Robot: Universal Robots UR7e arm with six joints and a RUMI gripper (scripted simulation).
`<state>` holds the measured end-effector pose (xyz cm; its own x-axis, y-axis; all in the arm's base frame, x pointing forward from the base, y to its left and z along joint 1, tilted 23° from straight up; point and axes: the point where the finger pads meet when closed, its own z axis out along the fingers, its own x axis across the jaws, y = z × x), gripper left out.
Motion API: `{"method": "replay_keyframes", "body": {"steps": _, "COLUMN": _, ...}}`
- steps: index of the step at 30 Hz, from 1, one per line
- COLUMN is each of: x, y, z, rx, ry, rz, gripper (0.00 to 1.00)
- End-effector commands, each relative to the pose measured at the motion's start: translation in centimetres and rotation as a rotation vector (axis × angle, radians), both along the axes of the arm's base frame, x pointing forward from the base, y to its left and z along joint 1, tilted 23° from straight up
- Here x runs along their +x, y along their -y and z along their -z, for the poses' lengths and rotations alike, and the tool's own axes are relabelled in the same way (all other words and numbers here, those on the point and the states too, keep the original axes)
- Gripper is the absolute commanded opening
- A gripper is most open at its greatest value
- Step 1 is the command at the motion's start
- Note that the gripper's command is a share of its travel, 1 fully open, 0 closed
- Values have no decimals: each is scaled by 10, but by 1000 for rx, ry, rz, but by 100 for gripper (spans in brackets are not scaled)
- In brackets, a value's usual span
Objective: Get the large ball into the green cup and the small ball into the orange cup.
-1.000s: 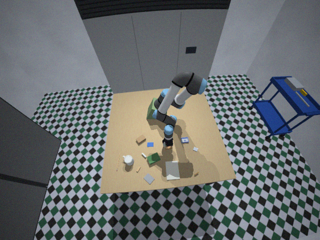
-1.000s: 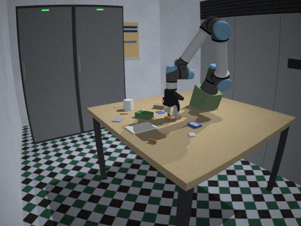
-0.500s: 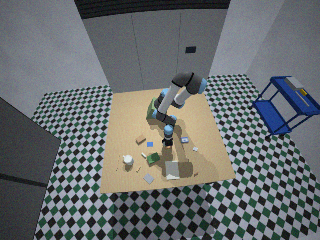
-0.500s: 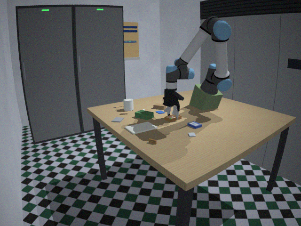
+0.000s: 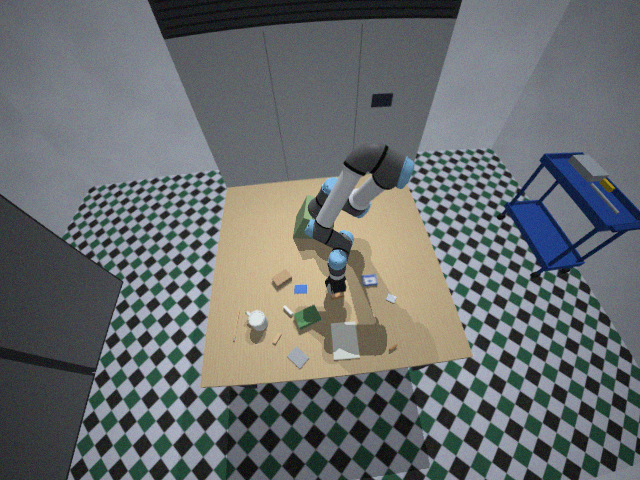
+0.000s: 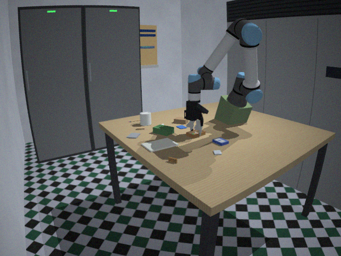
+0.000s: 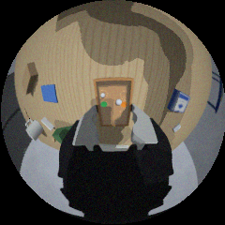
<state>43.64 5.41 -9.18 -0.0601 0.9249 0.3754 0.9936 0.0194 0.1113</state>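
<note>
claw [image 7: 114, 123]: clenching on wooden puzzle [image 7: 113, 100] | puzzle: flat on table [image 6: 248, 154], near end between fingers

Green box [image 6: 163, 129] close left of end effector [image 6: 194, 126], blue card [image 6: 220, 141] right
</note>
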Motion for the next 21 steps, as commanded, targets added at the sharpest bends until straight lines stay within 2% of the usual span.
{"method": "replay_keyframes", "body": {"steps": 1, "x": -2, "y": -2, "z": 1, "rx": 2, "ry": -3, "rz": 0, "gripper": 43}}
{"method": "replay_keyframes", "body": {"steps": 21, "x": -2, "y": -2, "z": 1, "rx": 2, "ry": -3, "rz": 0, "gripper": 43}}
